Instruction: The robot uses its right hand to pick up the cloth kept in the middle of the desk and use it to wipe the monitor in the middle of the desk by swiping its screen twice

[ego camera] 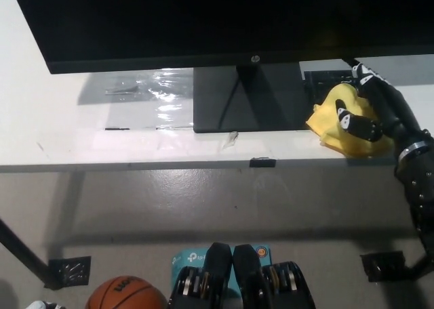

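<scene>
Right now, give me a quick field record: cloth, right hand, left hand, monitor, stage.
cloth: yellow cloth, bunched on the desk right of the monitor stand
right hand: right hand open just above the cloth; not grasping it yet
left hand: just peeking in at the bottom left edge
monitor: monitor upright, screen dark
stage: cloth not yet lifted, no wiping begun

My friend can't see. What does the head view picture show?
The robot's black right hand hovers open over a yellow cloth on a white desk, beside the stand of a big dark monitor. A basketball sits on the floor below.
</scene>
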Tool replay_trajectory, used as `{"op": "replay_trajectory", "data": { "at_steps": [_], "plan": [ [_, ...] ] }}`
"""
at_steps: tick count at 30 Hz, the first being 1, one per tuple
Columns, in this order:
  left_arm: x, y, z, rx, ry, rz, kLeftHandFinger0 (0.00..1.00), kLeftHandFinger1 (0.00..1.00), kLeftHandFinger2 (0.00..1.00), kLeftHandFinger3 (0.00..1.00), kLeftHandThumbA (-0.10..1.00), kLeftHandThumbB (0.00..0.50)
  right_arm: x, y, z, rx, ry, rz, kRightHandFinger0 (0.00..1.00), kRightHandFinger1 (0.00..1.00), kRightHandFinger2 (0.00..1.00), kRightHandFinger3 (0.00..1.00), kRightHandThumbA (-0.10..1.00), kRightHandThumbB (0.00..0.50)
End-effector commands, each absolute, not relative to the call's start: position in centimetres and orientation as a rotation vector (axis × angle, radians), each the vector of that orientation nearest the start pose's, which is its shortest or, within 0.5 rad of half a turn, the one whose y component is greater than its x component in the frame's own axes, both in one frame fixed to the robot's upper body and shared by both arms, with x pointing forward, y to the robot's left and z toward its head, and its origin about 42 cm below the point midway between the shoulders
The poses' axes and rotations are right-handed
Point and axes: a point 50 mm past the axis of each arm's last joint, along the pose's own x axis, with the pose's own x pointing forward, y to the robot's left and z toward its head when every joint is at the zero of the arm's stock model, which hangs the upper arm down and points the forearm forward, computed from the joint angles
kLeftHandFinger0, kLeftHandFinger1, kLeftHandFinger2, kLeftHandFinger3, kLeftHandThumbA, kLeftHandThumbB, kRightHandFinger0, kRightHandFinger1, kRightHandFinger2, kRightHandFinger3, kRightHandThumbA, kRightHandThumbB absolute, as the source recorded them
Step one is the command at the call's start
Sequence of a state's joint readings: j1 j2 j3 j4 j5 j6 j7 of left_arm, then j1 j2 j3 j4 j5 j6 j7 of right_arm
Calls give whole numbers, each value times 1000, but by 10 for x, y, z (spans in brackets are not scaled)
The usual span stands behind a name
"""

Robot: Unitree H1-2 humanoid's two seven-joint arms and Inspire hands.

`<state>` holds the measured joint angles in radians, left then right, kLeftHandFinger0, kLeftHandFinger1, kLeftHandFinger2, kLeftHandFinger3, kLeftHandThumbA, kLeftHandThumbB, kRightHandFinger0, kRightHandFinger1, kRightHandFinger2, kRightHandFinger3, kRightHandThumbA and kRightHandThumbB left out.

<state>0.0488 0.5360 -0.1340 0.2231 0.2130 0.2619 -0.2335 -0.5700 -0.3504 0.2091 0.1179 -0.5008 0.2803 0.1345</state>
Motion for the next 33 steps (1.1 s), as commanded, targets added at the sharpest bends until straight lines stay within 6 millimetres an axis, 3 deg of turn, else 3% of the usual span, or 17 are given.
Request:
{"op": "replay_trajectory", "data": {
  "at_steps": [1, 6, 8, 10, 12, 16, 18, 24, 27, 31, 32, 33],
  "plan": [
    [250, 402, 54, 723, 599, -203, 780, 642, 0, 0, 559, 500, 435, -237, 256, -938, -218, 115, 1000, 1000, 1000, 1000, 383, 321],
    [252, 401, 58, 710, 602, -197, 795, 662, 13, 0, 545, 500, 409, -237, 245, -966, -210, 148, 1000, 1000, 1000, 1000, 388, 297],
    [251, 401, 56, 702, 601, -195, 795, 664, 14, 0, 542, 500, 404, -239, 239, -977, -208, 151, 1000, 1000, 1000, 1000, 271, 260],
    [252, 402, 56, 691, 599, -192, 760, 655, 7, 2, 522, 500, 399, -245, 232, -1013, -197, 151, 1000, 1000, 1000, 1000, -46, 199],
    [252, 402, 58, 694, 590, -186, 747, 660, 19, 9, 516, 500, 400, -247, 232, -1024, -181, 154, 1000, 1000, 1000, 1000, -100, 178],
    [250, 401, 62, 709, 583, -187, 736, 654, 30, 28, 511, 500, 402, -251, 229, -1048, -119, 152, 1000, 1000, 1000, 1000, -100, 131],
    [248, 401, 60, 689, 590, -181, 722, 631, 20, 11, 462, 500, 403, -255, 225, -1124, -76, 141, 1000, 1000, 1000, 1000, -100, 139],
    [246, 401, 61, 703, 601, -196, 764, 692, 72, 41, 427, 500, 421, -270, 221, -1231, -36, 64, 1000, 1000, 1000, 1000, -100, 142],
    [246, 401, 62, 706, 604, -198, 768, 708, 84, 74, 432, 500, 436, -279, 237, -1259, -72, -30, 1000, 1000, 1000, 1000, -100, 156],
    [243, 402, 61, 697, 609, -194, 777, 719, 89, 71, 419, 500, 440, -273, 250, -1284, -95, -69, 1000, 1000, 1000, 1000, -100, 175],
    [243, 402, 61, 695, 615, -195, 783, 722, 91, 71, 410, 500, 440, -272, 250, -1288, -98, -73, 1000, 1000, 1000, 1000, -100, 193],
    [243, 402, 61, 699, 618, -201, 766, 695, 59, 39, 394, 500, 439, -269, 247, -1300, -93, -76, 1000, 1000, 1000, 1000, -100, 245]
  ]
}}
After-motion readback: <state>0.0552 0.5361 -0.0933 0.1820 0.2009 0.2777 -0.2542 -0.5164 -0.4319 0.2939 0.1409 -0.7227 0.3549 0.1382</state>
